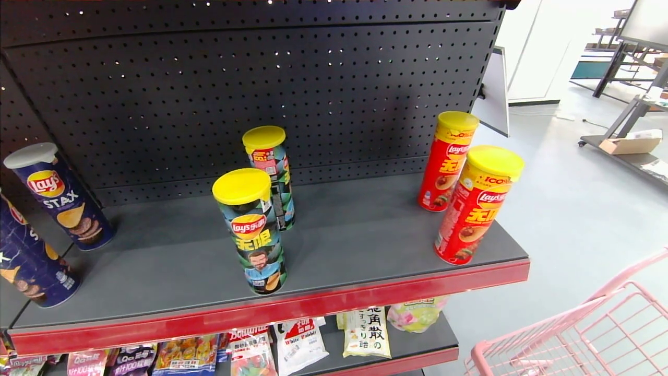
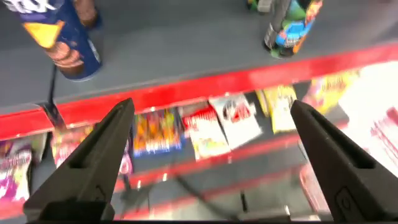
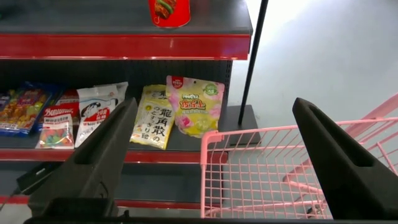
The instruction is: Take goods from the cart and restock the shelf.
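On the dark grey metal shelf with a red front edge (image 1: pixel 365 245), two navy cardboard crisp tubes (image 1: pixel 62 198) are stood at the left. Two teal yellow-lidded tubes (image 1: pixel 255 235) are placed mid-shelf and two red yellow-lidded tubes (image 1: pixel 477 209) at the right. The pink wire cart (image 1: pixel 600 334) is seen near right. The left gripper (image 2: pixel 211 104) and right gripper (image 3: pixel 216 102) are held spread, nothing grasped.

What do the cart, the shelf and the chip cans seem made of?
Cart: thin pink bars in a grid, likely coated steel wire.
Shelf: matte grey sheet with a perforated back, probably painted metal.
Cans: glossy printed tubes, possibly cardboard; the yellow lids look plastic.
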Robot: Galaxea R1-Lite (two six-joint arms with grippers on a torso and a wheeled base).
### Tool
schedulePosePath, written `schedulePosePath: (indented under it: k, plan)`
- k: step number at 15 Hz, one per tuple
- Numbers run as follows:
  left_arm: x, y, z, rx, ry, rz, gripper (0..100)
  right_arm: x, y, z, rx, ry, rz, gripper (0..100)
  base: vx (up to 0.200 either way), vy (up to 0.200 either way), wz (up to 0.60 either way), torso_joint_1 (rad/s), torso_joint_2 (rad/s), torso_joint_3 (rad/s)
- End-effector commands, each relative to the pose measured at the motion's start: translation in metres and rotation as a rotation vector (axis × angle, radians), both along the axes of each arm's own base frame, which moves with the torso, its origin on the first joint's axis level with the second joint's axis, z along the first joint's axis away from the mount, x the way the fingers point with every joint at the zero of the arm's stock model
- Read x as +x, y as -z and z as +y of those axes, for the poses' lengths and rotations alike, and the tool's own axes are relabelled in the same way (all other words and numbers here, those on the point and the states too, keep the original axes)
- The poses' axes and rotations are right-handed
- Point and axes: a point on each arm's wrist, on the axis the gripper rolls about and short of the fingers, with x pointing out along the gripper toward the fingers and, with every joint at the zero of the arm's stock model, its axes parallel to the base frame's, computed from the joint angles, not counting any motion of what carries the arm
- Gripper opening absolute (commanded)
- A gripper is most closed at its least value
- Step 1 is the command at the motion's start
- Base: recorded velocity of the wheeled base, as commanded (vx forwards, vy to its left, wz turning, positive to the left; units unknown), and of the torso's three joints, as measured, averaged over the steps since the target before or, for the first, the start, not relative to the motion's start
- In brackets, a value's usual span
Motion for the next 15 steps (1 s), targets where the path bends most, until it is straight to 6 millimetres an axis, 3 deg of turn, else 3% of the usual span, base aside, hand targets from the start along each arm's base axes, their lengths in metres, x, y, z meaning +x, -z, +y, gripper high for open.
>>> schedulePosePath:
  k: [1, 3, 8, 15]
  plan:
    - [0.014, 0.042, 0.004, 0.003, -0.161, -0.053, 100, 0.0, 0.0, 0.0, 0.002, 0.008, 0.002, 100, 0.0, 0.0, 0.0, 0.0, 0.0, 0.0]
    - [0.027, 0.068, 0.003, 0.004, -0.24, -0.1, 100, 0.001, 0.0, 0.001, -0.004, 0.091, 0.014, 100, 0.0, 0.0, 0.0, 0.0, 0.0, 0.0]
    - [0.028, 0.068, -0.001, -0.044, -0.066, -0.112, 100, -0.001, 0.0, 0.003, 0.004, 0.211, -0.013, 100, 0.0, 0.0, 0.0, 0.0, 0.0, 0.0]
    - [0.028, 0.068, 0.001, -0.068, -0.129, -0.113, 100, -0.001, 0.0, 0.003, 0.003, 0.209, -0.015, 100, 0.0, 0.0, 0.0, 0.0, 0.0, 0.0]
